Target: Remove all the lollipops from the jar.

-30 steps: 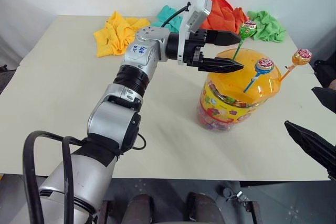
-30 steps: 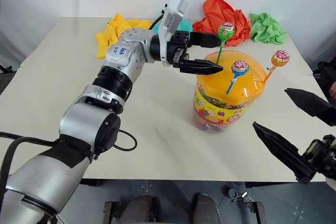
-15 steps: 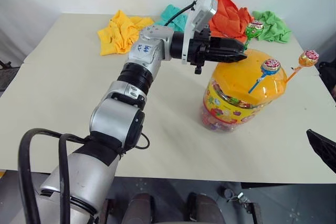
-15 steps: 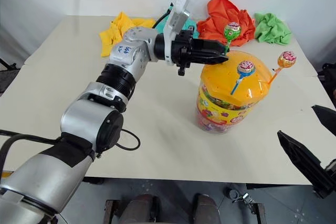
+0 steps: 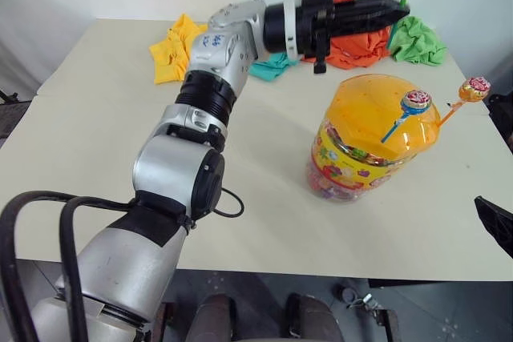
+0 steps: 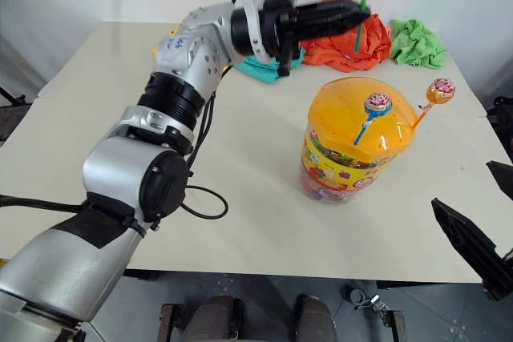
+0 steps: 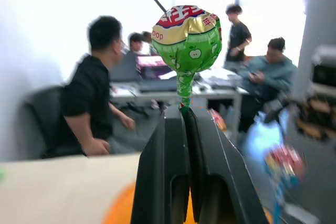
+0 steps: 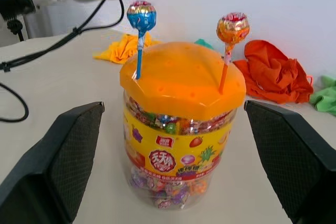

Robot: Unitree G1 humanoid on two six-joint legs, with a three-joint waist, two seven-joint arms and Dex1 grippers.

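On the tabletop (image 5: 96, 142), the jar (image 5: 370, 138) stands with two lollipops in its lid.
Blue-stick lollipop (image 5: 414, 102) and orange-stick lollipop (image 5: 474, 88) stand in it; left gripper (image 5: 401, 12), jaws clenched, holds the green lollipop (image 7: 186, 38) high above; right gripper (image 8: 173, 161) gapes, released.

Table (image 5: 96, 134) bare left of jar (image 5: 369, 138); cloths (image 5: 353, 42) crowd behind, probably clear.

An office doubling as a robot test room: in the left wrist view, seated people (image 7: 92, 103) work at a desk with a laptop (image 7: 152, 69) around ten o'clock, another person stands at one o'clock, and a plain white worktop (image 5: 96, 118) meets bare white walls.
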